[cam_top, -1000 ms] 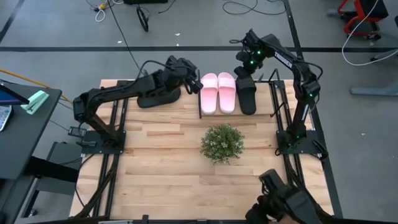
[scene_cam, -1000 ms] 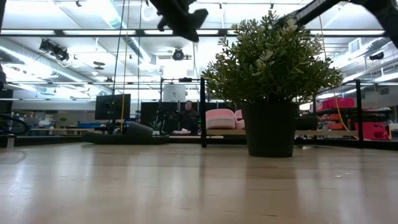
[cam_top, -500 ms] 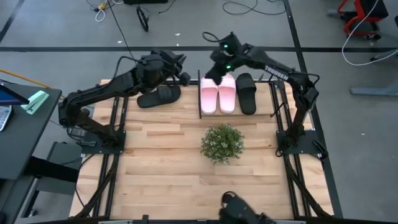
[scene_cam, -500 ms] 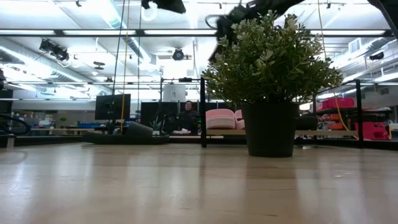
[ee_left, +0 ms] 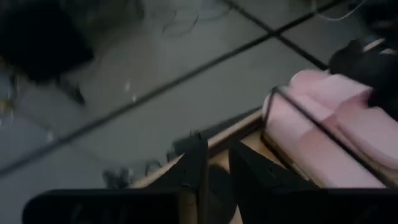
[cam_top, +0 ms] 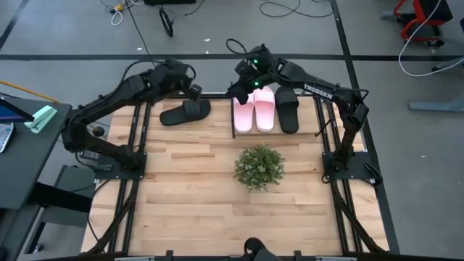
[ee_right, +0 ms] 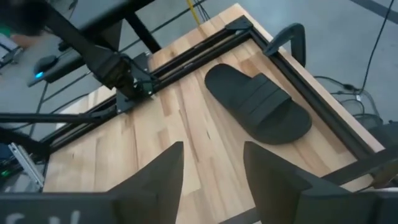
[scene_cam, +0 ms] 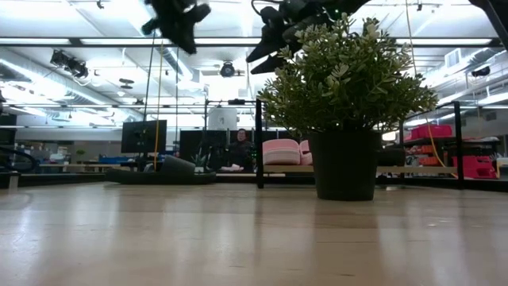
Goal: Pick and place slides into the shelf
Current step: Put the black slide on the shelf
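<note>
High view: 2 pale pink wide-strap slides (cam_top: 254,110) and 1 black slide (cam_top: 288,109) sit side by side in the low black metal-bar shelf (cam_top: 319,116). 2nd black slide (cam_top: 185,112) lies on the wooden table (cam_top: 188,188), left of the shelf. Right gripper (cam_top: 239,88) hangs above the shelf's left end, fingers apart, empty. Left gripper (cam_top: 194,89) is raised near the loose slide, fingers approx. a narrow gap apart, prob. empty.

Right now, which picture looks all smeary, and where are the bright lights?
The left wrist view is smeared, the pink slides soft-edged; the low view has bright ceiling strips glaring behind the plant; the right wrist view shows the black slide fairly crisply.
</note>
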Available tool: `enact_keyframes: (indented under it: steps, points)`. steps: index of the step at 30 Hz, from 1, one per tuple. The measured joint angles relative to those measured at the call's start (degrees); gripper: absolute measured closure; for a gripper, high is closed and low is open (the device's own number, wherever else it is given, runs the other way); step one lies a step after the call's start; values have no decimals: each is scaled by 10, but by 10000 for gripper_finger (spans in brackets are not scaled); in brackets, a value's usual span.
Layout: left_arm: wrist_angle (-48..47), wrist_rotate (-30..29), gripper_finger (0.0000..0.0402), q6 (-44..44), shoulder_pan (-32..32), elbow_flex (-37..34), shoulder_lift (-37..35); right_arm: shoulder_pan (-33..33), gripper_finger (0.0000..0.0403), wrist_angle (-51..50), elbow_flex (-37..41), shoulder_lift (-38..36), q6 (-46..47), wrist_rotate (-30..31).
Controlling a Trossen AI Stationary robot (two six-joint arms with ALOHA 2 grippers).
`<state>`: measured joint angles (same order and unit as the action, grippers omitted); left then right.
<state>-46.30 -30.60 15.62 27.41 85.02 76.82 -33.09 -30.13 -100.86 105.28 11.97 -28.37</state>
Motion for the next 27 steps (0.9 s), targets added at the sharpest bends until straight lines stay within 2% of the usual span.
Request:
enact_keyframes:
  steps: [2, 6, 9, 13, 20, 23, 27]
  points:
    - [4, 40, 329, 6, 35, -17, -1, 4, 229, 1, 0, 0, 9, 8]
    - [34, 162, 326, 17, 114, -87, -7, 12, 229, 0, 0, 0, 21, 40]
    - [109, 238, 327, 40, 166, -169, -18, 18, 229, 0, 0, 0, 31, 60]
    - [242, 311, 330, 131, 215, -292, -48, 20, 229, -1, 0, 0, 59, 63]
    - [433, 339, 322, 302, 244, -467, -81, 28, 229, -2, 0, 0, 90, 89]
    - [458, 350, 323, 339, 243, -515, -79, 31, 229, -2, 0, 0, 90, 97]
    - [469, 348, 325, 380, 243, -543, -75, 33, 229, -2, 0, 0, 91, 99]
